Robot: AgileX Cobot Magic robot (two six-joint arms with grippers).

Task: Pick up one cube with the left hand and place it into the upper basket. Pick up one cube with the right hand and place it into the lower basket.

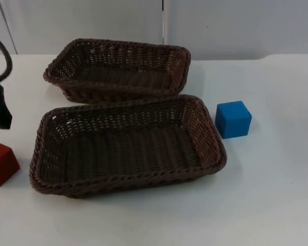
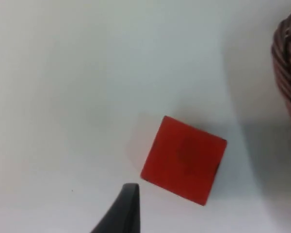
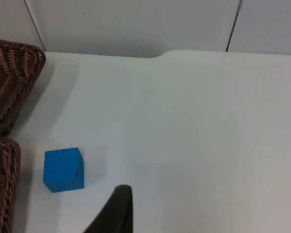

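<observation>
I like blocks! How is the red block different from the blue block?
The red block is red and sits on the table to the left of the lower basket; the blue block is blue and sits to its right. The left arm is above the red block; no arm is near the blue block. Both are cubes resting on the white table, outside the baskets.

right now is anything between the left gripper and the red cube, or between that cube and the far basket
Nothing visible blocks the left gripper from the red cube; bare table lies between them. The near basket sits between the cube and the far basket, so the cube must be carried over or around it.
</observation>
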